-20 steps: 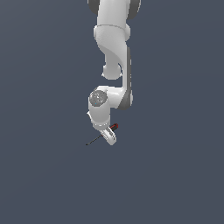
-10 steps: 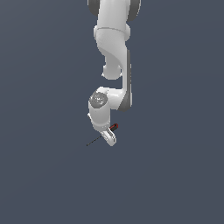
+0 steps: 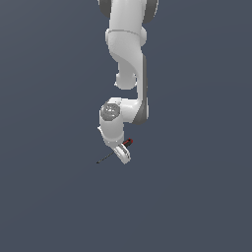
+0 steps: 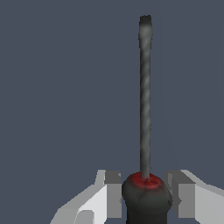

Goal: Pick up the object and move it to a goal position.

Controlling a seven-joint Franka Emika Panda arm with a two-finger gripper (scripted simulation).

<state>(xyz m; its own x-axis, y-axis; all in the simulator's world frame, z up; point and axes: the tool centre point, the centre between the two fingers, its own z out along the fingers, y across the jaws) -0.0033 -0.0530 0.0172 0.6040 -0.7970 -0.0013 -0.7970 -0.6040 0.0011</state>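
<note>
The screwdriver [image 3: 127,143] has a red-and-black handle and a slim dark shaft that points to the exterior view's left and slightly down. My gripper [image 3: 122,153] hangs under the white arm and is shut on the handle. In the wrist view the shaft [image 4: 145,105] runs straight up the picture. The black handle with its red collar [image 4: 146,197] sits between the two fingers [image 4: 110,199] of the gripper [image 4: 144,180]. The fingers press on both sides of the handle. Whether the screwdriver touches the floor cannot be told.
The white arm [image 3: 129,54] comes down from the top of the exterior view. A plain dark grey-blue floor [image 3: 197,197] fills all else. No goal marker shows.
The gripper and the held screwdriver have shifted very slightly to the exterior view's left. The grip is unchanged.
</note>
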